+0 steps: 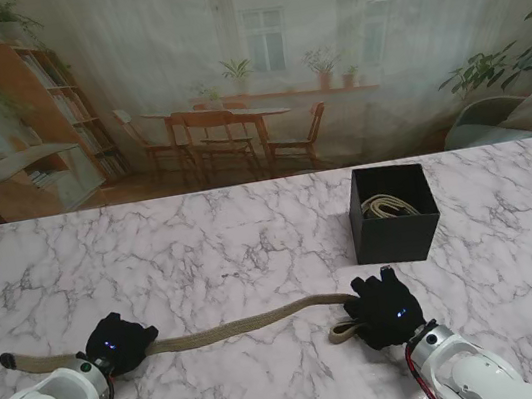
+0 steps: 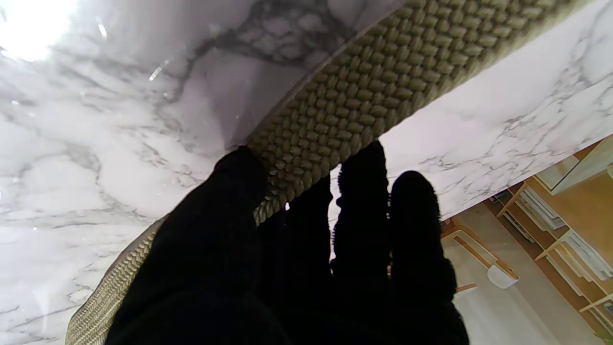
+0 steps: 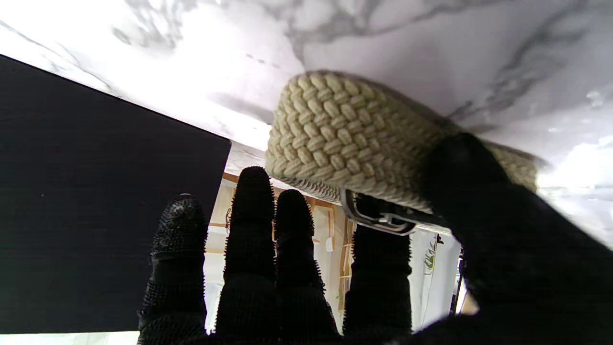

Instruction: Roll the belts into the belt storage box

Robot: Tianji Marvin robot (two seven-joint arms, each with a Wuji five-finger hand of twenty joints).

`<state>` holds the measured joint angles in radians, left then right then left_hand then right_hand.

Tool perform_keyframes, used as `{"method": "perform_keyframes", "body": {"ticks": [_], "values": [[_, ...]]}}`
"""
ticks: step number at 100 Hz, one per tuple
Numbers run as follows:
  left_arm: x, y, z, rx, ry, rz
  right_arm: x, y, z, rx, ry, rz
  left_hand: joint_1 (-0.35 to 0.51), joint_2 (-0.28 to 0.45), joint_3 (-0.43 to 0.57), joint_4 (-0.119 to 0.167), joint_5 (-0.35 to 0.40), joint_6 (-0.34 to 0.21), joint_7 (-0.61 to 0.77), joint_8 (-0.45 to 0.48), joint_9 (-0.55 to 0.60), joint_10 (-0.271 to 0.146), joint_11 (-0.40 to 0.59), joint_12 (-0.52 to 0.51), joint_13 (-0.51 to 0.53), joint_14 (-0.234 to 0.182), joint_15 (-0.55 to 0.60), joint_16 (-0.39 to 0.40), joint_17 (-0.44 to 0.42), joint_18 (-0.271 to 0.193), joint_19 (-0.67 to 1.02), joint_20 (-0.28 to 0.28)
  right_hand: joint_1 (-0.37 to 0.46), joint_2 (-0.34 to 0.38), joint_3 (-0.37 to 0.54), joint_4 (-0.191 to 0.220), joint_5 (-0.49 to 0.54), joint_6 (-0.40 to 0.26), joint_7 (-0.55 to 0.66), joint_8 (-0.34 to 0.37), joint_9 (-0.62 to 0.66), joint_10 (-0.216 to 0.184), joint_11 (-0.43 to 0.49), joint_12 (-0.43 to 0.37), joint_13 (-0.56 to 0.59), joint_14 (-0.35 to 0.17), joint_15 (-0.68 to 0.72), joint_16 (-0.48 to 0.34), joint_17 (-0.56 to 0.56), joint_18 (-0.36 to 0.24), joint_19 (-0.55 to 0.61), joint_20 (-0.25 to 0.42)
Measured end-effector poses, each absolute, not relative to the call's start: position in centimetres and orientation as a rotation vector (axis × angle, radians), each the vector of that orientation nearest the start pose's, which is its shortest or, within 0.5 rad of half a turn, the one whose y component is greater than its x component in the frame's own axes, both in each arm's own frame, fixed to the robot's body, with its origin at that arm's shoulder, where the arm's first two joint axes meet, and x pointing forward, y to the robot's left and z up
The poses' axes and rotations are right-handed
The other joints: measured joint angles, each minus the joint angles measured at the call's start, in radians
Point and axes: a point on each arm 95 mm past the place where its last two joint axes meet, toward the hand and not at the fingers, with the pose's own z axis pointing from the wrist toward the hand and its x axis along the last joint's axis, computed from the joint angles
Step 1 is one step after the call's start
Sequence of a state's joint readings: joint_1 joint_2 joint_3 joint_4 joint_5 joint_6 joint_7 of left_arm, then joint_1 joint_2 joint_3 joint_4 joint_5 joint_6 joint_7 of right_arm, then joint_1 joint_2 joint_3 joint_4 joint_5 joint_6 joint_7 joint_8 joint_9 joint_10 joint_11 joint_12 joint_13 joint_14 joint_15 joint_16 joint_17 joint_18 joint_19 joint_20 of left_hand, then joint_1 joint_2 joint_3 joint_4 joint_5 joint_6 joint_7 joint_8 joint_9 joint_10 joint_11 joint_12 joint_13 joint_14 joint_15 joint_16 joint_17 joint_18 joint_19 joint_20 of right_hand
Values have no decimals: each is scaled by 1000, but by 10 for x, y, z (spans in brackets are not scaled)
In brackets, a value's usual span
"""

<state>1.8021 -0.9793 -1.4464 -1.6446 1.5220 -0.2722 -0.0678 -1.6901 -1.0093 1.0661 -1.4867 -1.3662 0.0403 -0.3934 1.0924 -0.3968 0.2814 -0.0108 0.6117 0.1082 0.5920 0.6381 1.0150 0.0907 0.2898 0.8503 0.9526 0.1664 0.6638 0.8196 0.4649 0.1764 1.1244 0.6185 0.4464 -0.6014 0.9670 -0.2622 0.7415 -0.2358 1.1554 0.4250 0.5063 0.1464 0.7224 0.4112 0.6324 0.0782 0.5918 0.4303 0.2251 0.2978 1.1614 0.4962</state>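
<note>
Belt [image 1: 235,325] stretches hidden under left hand [image 1: 116,342] and right hand [image 1: 385,309]; rolled belt [image 1: 389,206] partly hidden by storage box [image 1: 396,235] wall.

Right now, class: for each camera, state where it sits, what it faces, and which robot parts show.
Stand: above the shoulders, facing down at the table; shows both arms, left hand, right hand.
Left wrist: along the fingers, onto the woven belt.
Right wrist: along the fingers, toward the black box.
Shared: belt, all three.

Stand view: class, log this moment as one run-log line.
left hand: on belt | right hand: folding buckle end | box: holds one coiled belt
</note>
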Motion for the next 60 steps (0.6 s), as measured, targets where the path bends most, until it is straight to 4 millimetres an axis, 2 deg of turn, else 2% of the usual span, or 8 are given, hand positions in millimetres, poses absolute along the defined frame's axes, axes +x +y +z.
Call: {"method": "perform_keyframes", "body": {"ticks": [6, 15, 30, 40, 55, 60], "values": [[344, 90, -364, -775, 1979, -934, 327, 2, -402, 742, 1651, 1343, 1, 1, -23, 0, 65, 0, -9, -20, 0, 0, 0, 14, -1, 0, 0, 13, -10, -1, 0, 0, 1, 0, 0, 0, 0, 0, 0, 0, 0, 0, 0, 0, 0, 0, 0, 0, 0, 0, 0, -5], [345, 90, -363, -754, 1986, -921, 327, 2, -403, 743, 1649, 1343, 24, 13, -76, 0, 115, -16, 26, -54, 0, 0, 25, 15, -1, 0, 0, 25, -11, -1, 0, 0, 1, 0, 0, 0, 0, 0, 0, 0, 0, 0, 0, 0, 0, 0, 0, 0, -1, 0, -2, -6], [345, 92, -363, -741, 1983, -898, 327, 2, -403, 745, 1645, 1340, 36, 19, -90, 0, 139, -42, 65, -66, 0, 0, 61, 14, -1, 0, 11, 34, -6, -1, 0, 1, 1, 7, 0, -1, 0, 3, 0, 0, 0, 0, 0, 0, 0, 0, 0, -1, -20, 2, -19, -8], [343, 99, -363, -746, 1968, -868, 327, 1, -403, 752, 1637, 1333, 36, 19, -100, 0, 154, -57, 66, -75, 1, 0, 74, 14, 0, 0, 13, 35, -2, -1, 0, 1, 1, 11, 0, -1, 0, 8, 0, 0, 0, 0, 0, 0, -23, 6, -20, -4, -44, 25, -44, -20], [337, 111, -363, -759, 1943, -816, 328, 1, -404, 772, 1623, 1322, 36, 19, -101, 0, 155, -67, 66, -75, 1, 0, 75, 14, 0, 0, 14, 35, -2, -1, 0, 1, 1, 16, 0, -1, 1, 10, 0, -22, 2, 0, -5, 0, -31, 37, -73, -36, -53, 28, -59, -32], [336, 114, -363, -764, 1939, -809, 328, 1, -404, 785, 1617, 1325, 36, 22, -101, 0, 155, -67, 66, -75, 1, 0, 75, 14, 0, 0, 14, 35, -2, -1, 0, 1, 1, 16, 0, -1, 3, 10, 0, -34, 41, 0, -25, -17, -25, 50, -95, -52, -53, 38, -61, -39]]}}
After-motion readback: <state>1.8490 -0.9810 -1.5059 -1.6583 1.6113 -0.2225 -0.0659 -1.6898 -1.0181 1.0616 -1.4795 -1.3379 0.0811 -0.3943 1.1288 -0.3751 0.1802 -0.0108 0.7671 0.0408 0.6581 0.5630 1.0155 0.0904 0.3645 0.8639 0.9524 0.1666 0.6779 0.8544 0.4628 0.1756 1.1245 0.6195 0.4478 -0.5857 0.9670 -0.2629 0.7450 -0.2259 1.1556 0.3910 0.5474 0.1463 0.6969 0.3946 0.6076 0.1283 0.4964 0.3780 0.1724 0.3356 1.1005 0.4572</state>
